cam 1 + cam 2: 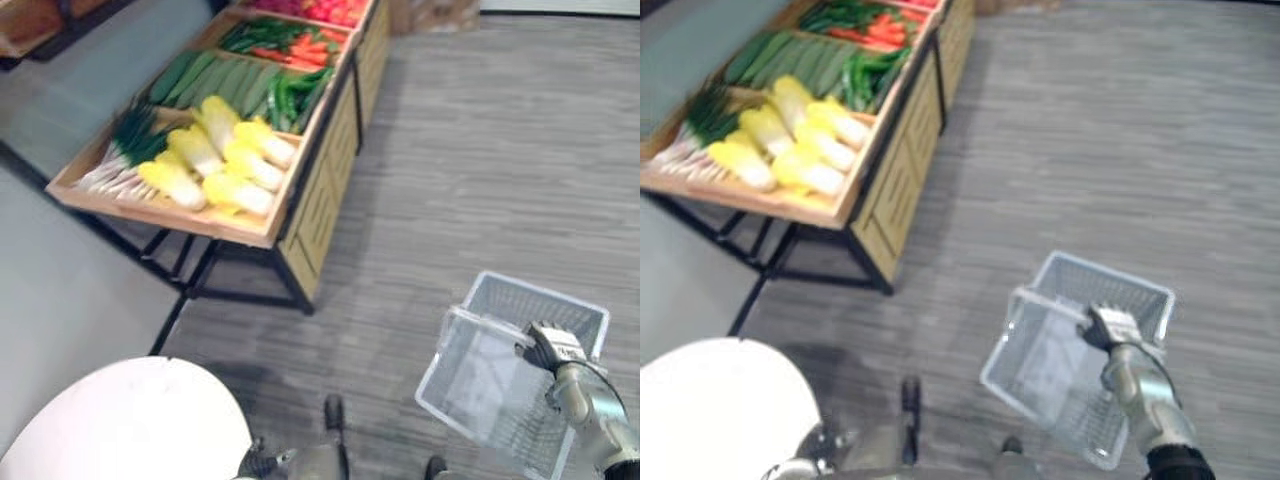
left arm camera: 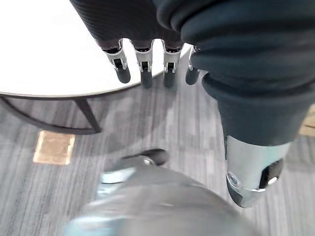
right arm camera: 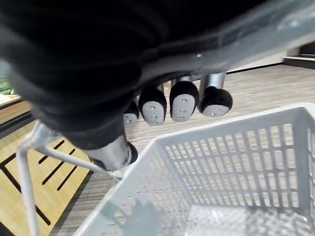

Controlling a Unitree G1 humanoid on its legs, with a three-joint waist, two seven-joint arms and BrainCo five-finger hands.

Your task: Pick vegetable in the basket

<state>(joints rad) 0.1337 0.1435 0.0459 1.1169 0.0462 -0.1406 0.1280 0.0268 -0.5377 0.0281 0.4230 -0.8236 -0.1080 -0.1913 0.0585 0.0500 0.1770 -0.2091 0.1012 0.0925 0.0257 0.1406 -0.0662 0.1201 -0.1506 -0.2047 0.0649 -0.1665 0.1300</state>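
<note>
A grey mesh basket [image 1: 478,385] hangs low over the floor at the lower right and looks empty inside [image 3: 231,167]. My right hand [image 1: 553,348] is shut on the basket handle [image 3: 275,24], with its fingers [image 3: 182,101] curled round the bar. On the wooden stand [image 1: 300,220] at the upper left lie yellow-white cabbages [image 1: 228,160], green onions [image 1: 128,150], cucumbers [image 1: 215,80], green peppers [image 1: 300,95] and carrots [image 1: 310,45]. My left hand [image 2: 145,61] hangs low beside a white table, its fingers straight and holding nothing.
A round white table [image 1: 130,420] stands at the lower left, close to my left hand. The vegetable stand's dark metal legs [image 1: 185,275] reach out towards it. Grey striped carpet [image 1: 480,160] spreads between the stand and the basket.
</note>
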